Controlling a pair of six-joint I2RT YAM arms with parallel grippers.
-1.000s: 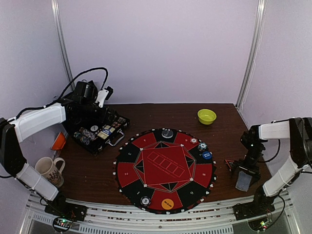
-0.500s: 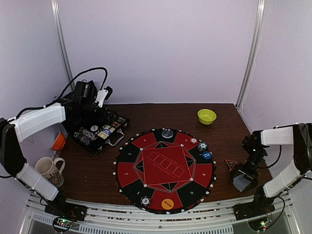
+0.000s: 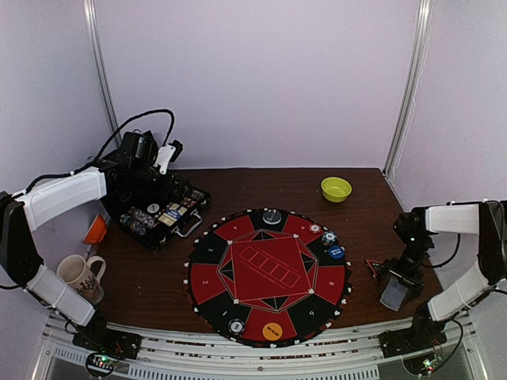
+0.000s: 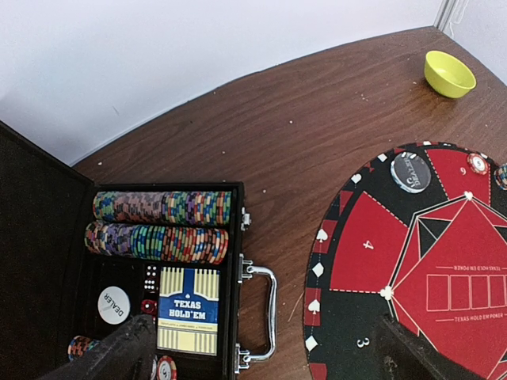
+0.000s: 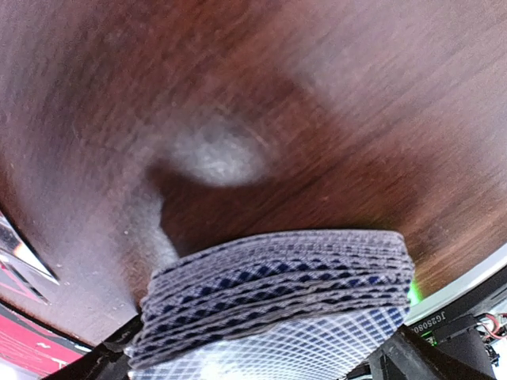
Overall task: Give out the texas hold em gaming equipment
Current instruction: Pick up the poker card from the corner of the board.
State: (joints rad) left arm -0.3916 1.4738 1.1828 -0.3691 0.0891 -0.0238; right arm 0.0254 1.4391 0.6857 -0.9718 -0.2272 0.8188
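Note:
My right gripper [image 3: 396, 286] is shut on a deck of grey-blue backed playing cards [image 3: 394, 295], held low over the table right of the round mat [image 3: 269, 273]. In the right wrist view the fanned deck [image 5: 277, 301] fills the space between my fingers. On the mat lie an orange button [image 3: 272, 331], a blue button [image 3: 337, 252], a dark disc [image 3: 272, 216] and small chip stacks [image 3: 236, 325] [image 3: 328, 237]. My left gripper [image 4: 261, 356] is open and empty above the open black case [image 3: 162, 215], which holds rows of chips [image 4: 162, 226] and a Texas Hold'em card box [image 4: 188, 309].
A lime-green bowl [image 3: 336, 188] stands at the back right. A mug [image 3: 79, 275] and an orange object [image 3: 95, 229] sit at the left edge. A small red triangle [image 3: 372, 264] lies between the mat and my right gripper. The case's metal handle [image 4: 269, 317] faces the mat.
My right wrist has turned and shifted slightly with the deck still held. The left arm has not moved.

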